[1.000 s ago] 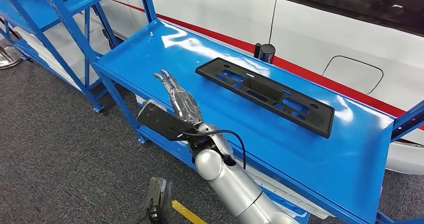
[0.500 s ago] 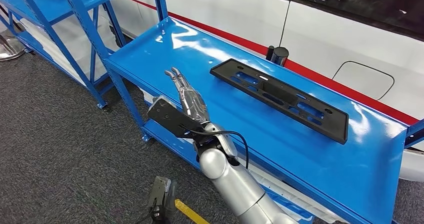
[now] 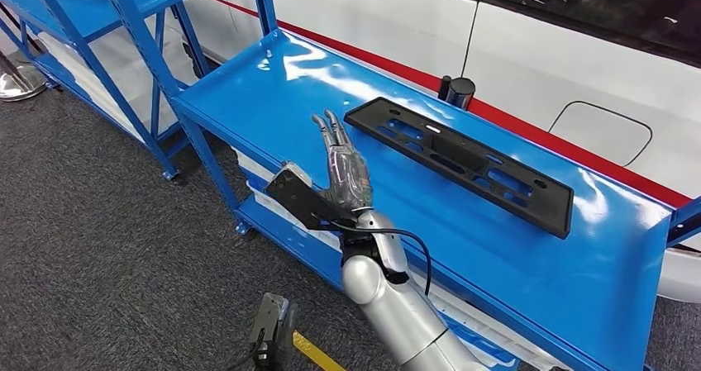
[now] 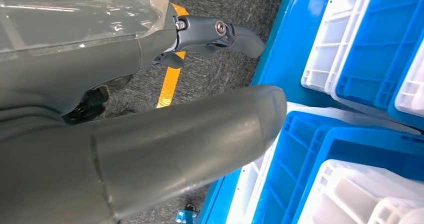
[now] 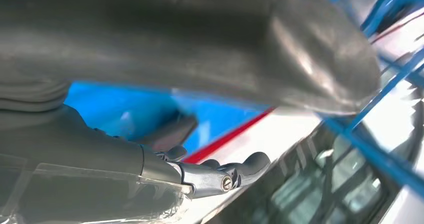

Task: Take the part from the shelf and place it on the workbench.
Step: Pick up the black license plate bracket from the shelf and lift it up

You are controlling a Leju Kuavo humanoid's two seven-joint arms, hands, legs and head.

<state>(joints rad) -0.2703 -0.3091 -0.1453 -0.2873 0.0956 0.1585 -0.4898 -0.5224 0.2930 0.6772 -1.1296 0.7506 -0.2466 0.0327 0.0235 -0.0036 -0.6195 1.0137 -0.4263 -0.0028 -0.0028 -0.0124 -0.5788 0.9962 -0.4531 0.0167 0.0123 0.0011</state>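
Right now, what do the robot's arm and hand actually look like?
The right arm is a smooth silver tube with a rounded joint. A black cable loops at the wrist beside a flat black plate. The right hand is grey metal, its slim fingers under clear film.

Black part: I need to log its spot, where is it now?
In the head view the black part lies flat on the blue shelf, toward its far edge, beyond the right hand and untouched.
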